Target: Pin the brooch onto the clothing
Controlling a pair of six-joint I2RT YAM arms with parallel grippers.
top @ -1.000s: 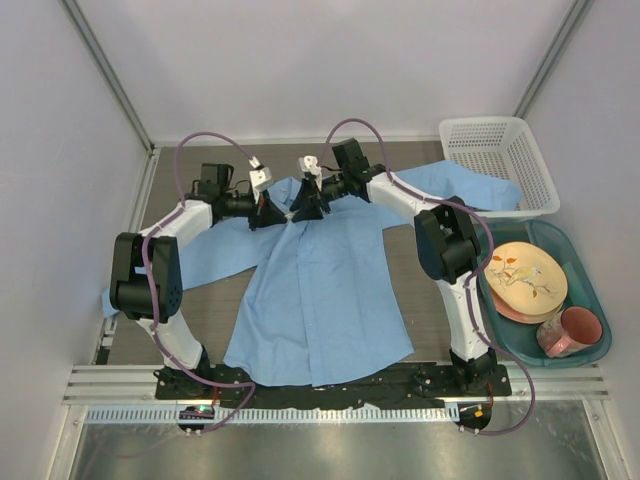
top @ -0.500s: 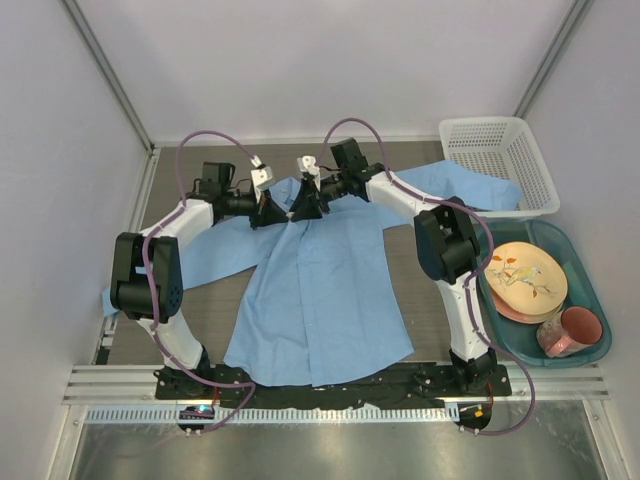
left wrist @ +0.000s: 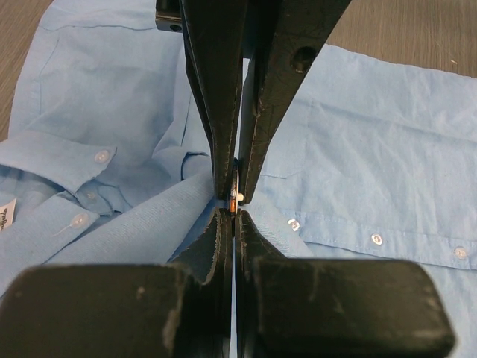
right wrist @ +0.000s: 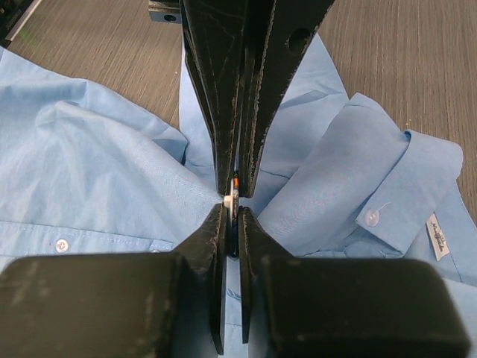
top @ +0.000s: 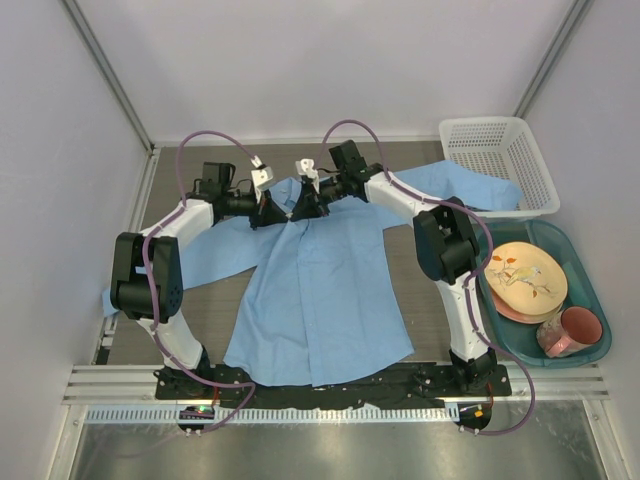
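**Tip to tip at the collar, brooch between the claws**

Closing-in of the right gripper since a second ago: a small shift toward the left gripper, jaws down from part-open to a thin slit. Now nose to nose with it over the light blue shirt, just below the collar. Edge-on at the meeting point, the brooch: an orange-gold sliver nipped by the right tips. Left jaws pressed fully together; cannot tell whether on a fold of fabric or on the brooch's back.

Likely risks:
- Slip of so small a disc from an edge grip, then loss among the folds.
- Thin cloth sliding out of the left pinch, leaving nothing to pin through.
- Finger-on-finger collision from the crowding.
- Drag on the whole shirt from any pull.
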